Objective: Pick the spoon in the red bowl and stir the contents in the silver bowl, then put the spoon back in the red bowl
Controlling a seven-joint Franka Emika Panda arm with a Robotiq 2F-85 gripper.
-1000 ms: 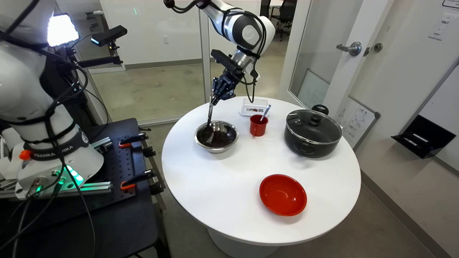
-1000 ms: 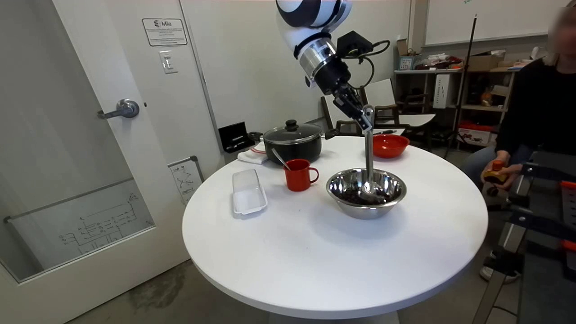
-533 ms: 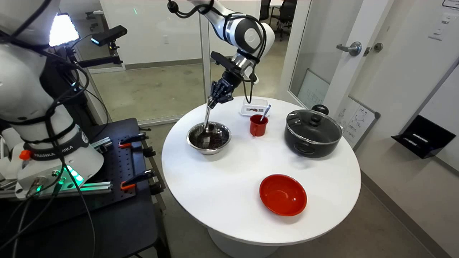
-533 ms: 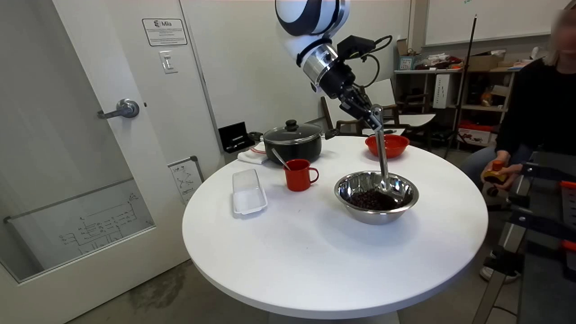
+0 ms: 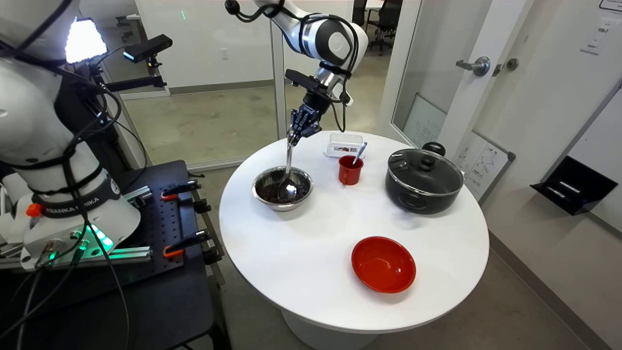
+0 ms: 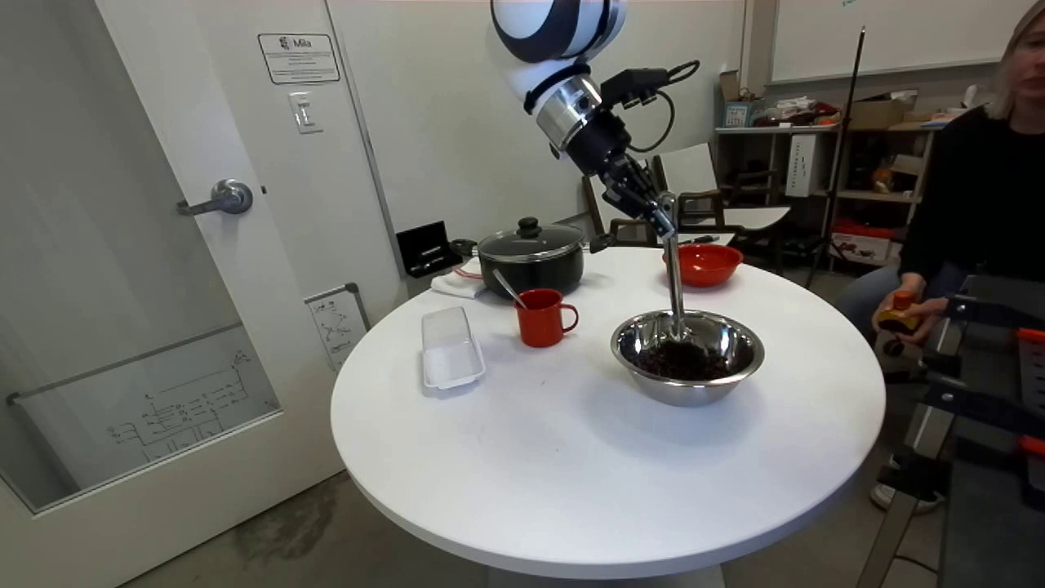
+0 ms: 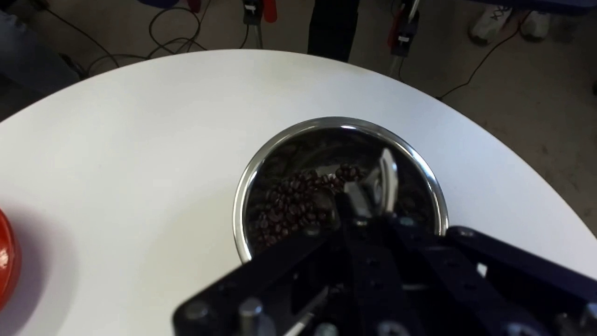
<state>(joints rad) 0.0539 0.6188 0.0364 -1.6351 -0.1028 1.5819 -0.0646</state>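
Observation:
In both exterior views my gripper [image 5: 293, 139] [image 6: 666, 229] is shut on the upper end of the silver spoon [image 5: 289, 158] [image 6: 674, 282]. The spoon hangs steeply, its head inside the silver bowl [image 5: 283, 207] [image 6: 687, 394]. Dark bean-like contents [image 7: 289, 205] cover the bowl's bottom. From the wrist, the gripper [image 7: 368, 212] covers the near part of the bowl, and the spoon's handle end [image 7: 388, 179] sticks out past the fingertips. The glossy red bowl [image 5: 384, 265] [image 6: 704, 266] holds nothing visible; only its edge [image 7: 5, 261] shows in the wrist view.
A red cup [image 5: 350, 170] with a small utensil stands beside the silver bowl. Near it are a white butter dish [image 5: 344, 145] and a lidded black pot [image 5: 424, 180]. All rest on a round white table [image 6: 522, 457]. A person [image 6: 971, 188] sits beyond it.
The silver bowl has slid a little across the table, away from the red cup. The spoon's head has swept through the contents with the gripper, first one way, then partly back.

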